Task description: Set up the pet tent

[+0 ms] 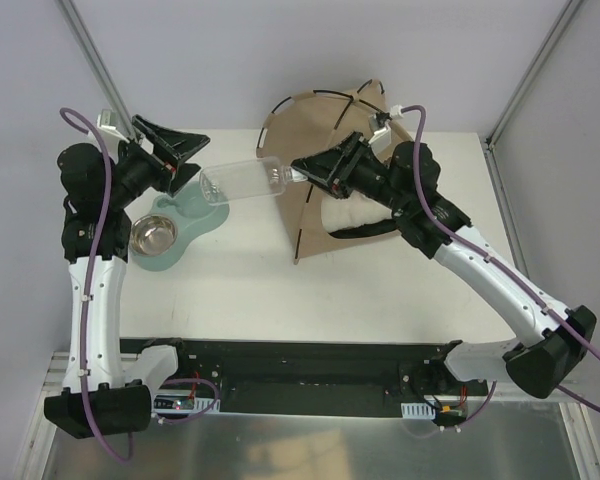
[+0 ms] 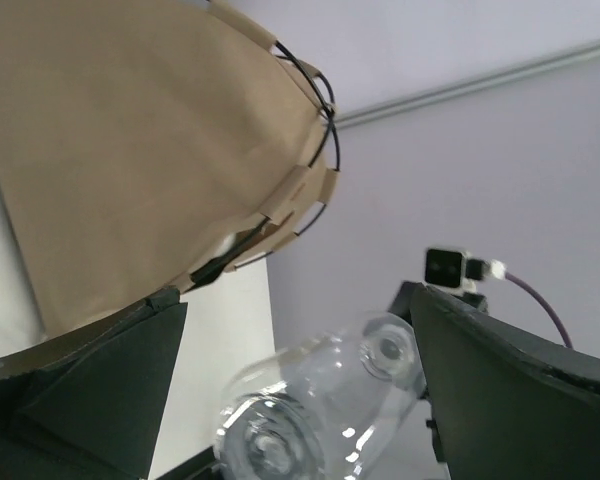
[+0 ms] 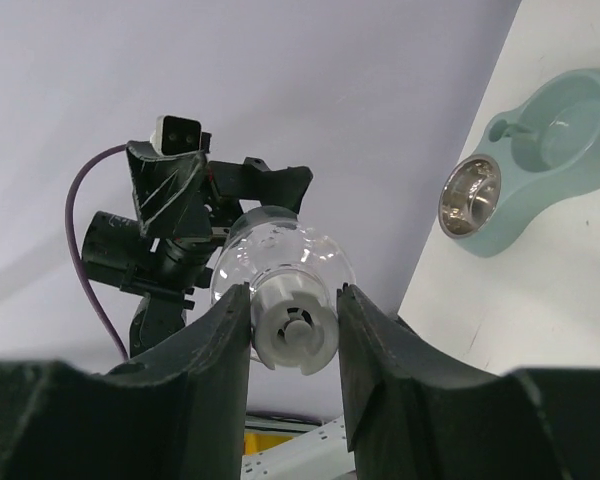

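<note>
The pet tent (image 1: 325, 130) stands at the back of the table, tan fabric with thin black poles arching over its top; the left wrist view shows it as well (image 2: 130, 150). A clear plastic bottle (image 1: 245, 183) hangs level above the table in front of it. My right gripper (image 1: 302, 172) is shut on the bottle's white cap (image 3: 292, 325). My left gripper (image 1: 192, 160) stands wide open at the bottle's base end (image 2: 320, 400), which lies just beyond its fingertips.
A teal pet feeder (image 1: 195, 215) with a steel bowl (image 1: 153, 236) lies on the table under my left gripper. Something white (image 1: 352, 212) and a black strap (image 1: 360, 232) show at the tent's foot under my right arm. Frame posts rise at the table's back corners.
</note>
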